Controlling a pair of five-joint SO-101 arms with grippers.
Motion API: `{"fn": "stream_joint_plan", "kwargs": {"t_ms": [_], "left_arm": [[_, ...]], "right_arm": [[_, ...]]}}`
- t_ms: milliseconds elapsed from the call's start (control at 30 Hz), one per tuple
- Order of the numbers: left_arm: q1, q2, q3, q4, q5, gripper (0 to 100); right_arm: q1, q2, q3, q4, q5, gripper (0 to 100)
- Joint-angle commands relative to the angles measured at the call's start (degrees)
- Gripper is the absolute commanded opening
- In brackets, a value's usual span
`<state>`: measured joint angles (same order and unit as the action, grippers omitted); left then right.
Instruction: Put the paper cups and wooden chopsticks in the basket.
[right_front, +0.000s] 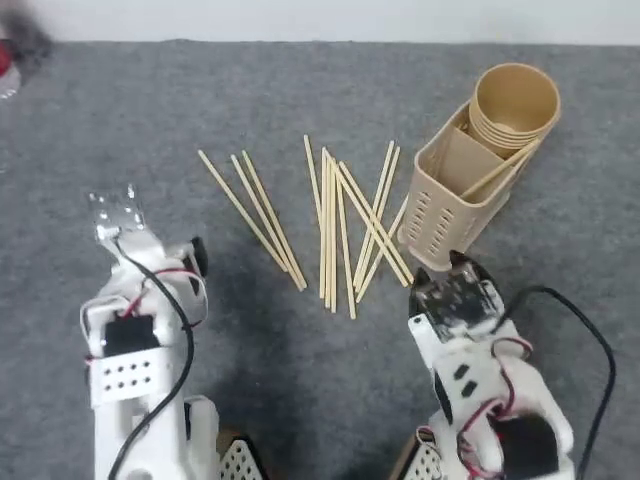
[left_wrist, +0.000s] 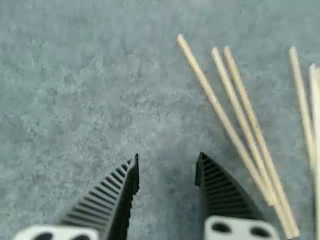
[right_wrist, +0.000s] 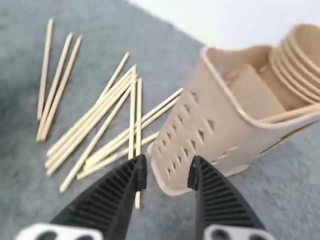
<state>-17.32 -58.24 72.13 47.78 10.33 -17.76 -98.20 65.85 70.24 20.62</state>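
We see the basket (right_front: 440, 210) toward 2 o'clock on the grey counter (right_front: 300, 90). Its perforated wall faces 7 o'clock and its mouth opens upward; it stands upright on its base. A nested stack of paper cups (right_front: 517, 100) sits in the compartment at the basket's 1 o'clock end. A single chopstick (right_front: 497, 172) rests inside just beside the stack, slanting toward the rim.

The loose wooden chopsticks (right_front: 345, 225) lie on the counter near its middle, a crossed heap whose 3 o'clock edge reaches the foot of the basket's wall. At 9 o'clock from that heap, a little apart, three chopsticks (right_front: 255, 215) lie close together, running from 11 to 5 o'clock.

The left hand (right_front: 113, 200) sits at 8 o'clock on the counter, well apart from the basket and at 9 o'clock from the three sticks. Its jaws stand spread over bare counter and grip nothing. The right hand (right_front: 468, 263) is at 5 o'clock, just beside the basket's near corner. Its jaws are likewise parted and grip nothing; in its wrist view the basket's lower corner shows just past the tips.
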Motion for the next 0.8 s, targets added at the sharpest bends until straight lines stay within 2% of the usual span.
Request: {"fn": "stream_joint_plan", "kwargs": {"t_ms": [0,100,267,433,600,767], "left_arm": [[-0.88,-3.25,7.34,-7.03,0.09,18],[-0.62,-5.01,11.03,-10.90,0.09,18],[-0.79,-8.35,13.05,-11.25,0.09,18],[-0.79,-10.81,14.37,-11.25,0.09,18],[-0.53,-12.31,15.08,-11.43,0.09,18],[-0.53,-12.31,15.08,-11.34,0.09,18]], "right_arm": [[-1.54,9.98,-6.15,-0.66,4.04,15.2],[-5.05,21.76,-11.96,-2.15,4.48,15.2],[-10.77,43.74,-26.37,-2.15,4.48,15.2],[-11.21,63.43,-40.09,-2.24,5.36,15.1],[-13.49,80.84,-51.16,-2.24,13.27,15.1],[-11.74,98.07,-61.80,-2.24,15.38,15.1]]}}
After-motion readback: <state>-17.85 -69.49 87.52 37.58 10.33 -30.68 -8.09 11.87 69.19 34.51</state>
